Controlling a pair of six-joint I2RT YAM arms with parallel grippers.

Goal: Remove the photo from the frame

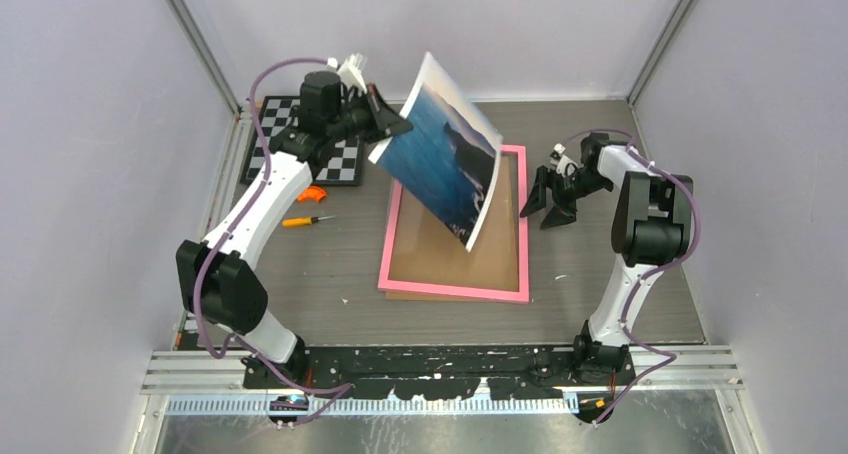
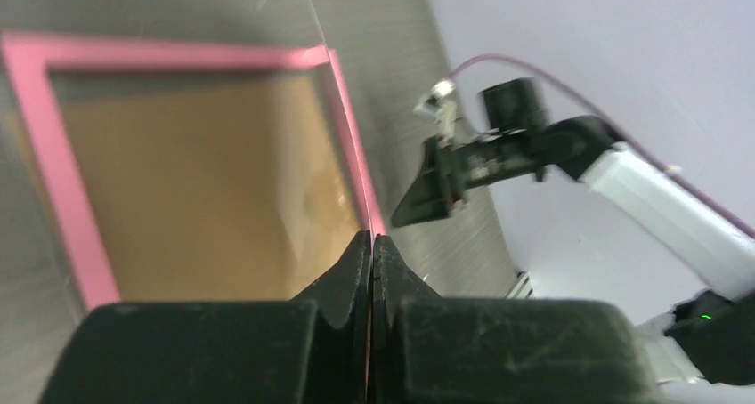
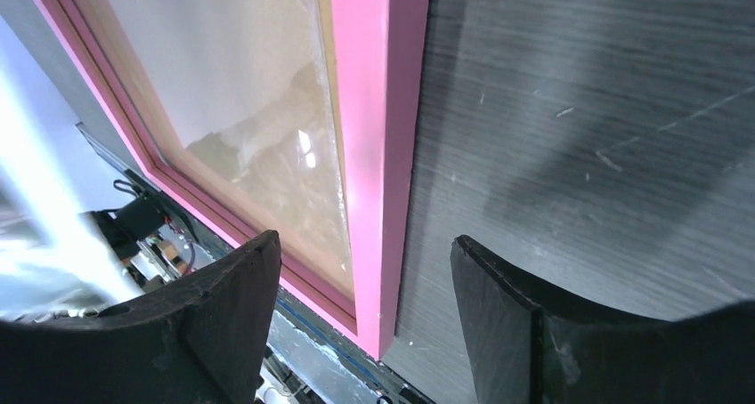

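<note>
Left end effector [image 1: 398, 126] is clenched on the photo [image 1: 445, 159] edge; right end effector [image 1: 545, 210] is released, just beside the frame [image 1: 455, 292] right rail. Bench [image 1: 330, 264] carries the frame flat. Photo hangs steeply tilted over the frame.

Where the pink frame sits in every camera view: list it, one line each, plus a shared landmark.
Top external: the pink frame lies flat mid-picture, under the raised photo.
Left wrist: upper left, pink border around a brown panel.
Right wrist: its pink rail runs down the middle.
Shared landmark: the right gripper, open, at the frame's right rail.
</note>
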